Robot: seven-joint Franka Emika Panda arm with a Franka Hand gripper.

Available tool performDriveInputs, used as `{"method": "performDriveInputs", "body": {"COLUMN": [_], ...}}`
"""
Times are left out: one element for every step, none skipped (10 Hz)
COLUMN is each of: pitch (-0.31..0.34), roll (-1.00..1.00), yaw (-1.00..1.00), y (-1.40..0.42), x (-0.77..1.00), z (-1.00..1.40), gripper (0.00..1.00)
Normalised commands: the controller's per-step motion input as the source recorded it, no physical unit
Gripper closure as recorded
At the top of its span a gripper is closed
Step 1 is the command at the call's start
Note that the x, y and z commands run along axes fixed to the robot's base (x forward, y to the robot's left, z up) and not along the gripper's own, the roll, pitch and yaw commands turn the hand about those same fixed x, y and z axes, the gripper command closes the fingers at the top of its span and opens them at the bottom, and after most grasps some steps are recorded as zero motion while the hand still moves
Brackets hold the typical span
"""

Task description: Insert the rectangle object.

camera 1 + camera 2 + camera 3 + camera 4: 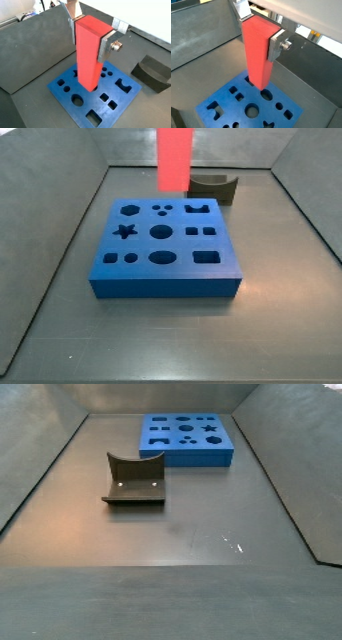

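Note:
My gripper (90, 37) is shut on the top of a long red rectangular block (87, 65), with the silver fingers (107, 47) pressed on two opposite sides. The block hangs upright over the blue board (90, 106) with shaped holes. Both wrist views show this, gripper (260, 35), block (258, 60) and board (231, 102). In a side view the block (175, 158) hangs above the far edge of the board (167, 285), and the gripper is out of frame. A rectangular hole (205, 256) lies at the board's near right. In the other side view the board (187, 458) and the dark fixture show, without the block.
The dark fixture (134, 482) stands on the floor beside the board, also seen in a side view (211, 186) and a wrist view (153, 72). Grey walls enclose the floor on all sides.

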Motion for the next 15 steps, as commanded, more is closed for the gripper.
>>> {"method": "performDriveInputs", "body": {"pitch": [0.0, 0.006, 0.0, 0.0, -0.004, 0.0, 0.024, 0.0, 0.0, 0.0, 0.0, 0.0, 0.017, 0.039, 0.049], "roll": [0.0, 0.27, 0.29, 0.29, 0.26, 0.25, 0.17, 0.08, 0.09, 0.06, 0.04, 0.09, 0.16, 0.21, 0.24], "yaw": [0.0, -0.05, -0.07, -0.05, -0.01, -0.07, -0.07, -0.09, -0.12, -0.06, -0.02, 0.0, 0.0, 0.09, 0.11], "y": [0.0, -0.5, -0.63, -0.57, -0.49, -0.33, -0.14, 0.0, 0.0, 0.0, 0.0, 0.0, 0.0, 0.0, 0.0], "x": [0.0, 0.19, 0.5, 0.61, 0.82, 0.87, 0.75, 0.65, 0.58, 0.53, 0.47, 0.52, 0.52, 0.56, 0.58], "z": [0.0, -0.47, -0.71, -0.69, -0.71, -0.65, -0.58, -0.6, -0.51, -0.45, -0.38, -0.33, -0.31, -0.34, -0.35], "gripper": [1.0, 1.0, 1.0, 1.0, 1.0, 1.0, 1.0, 1.0, 1.0, 1.0, 1.0, 1.0, 1.0, 1.0, 1.0]}}
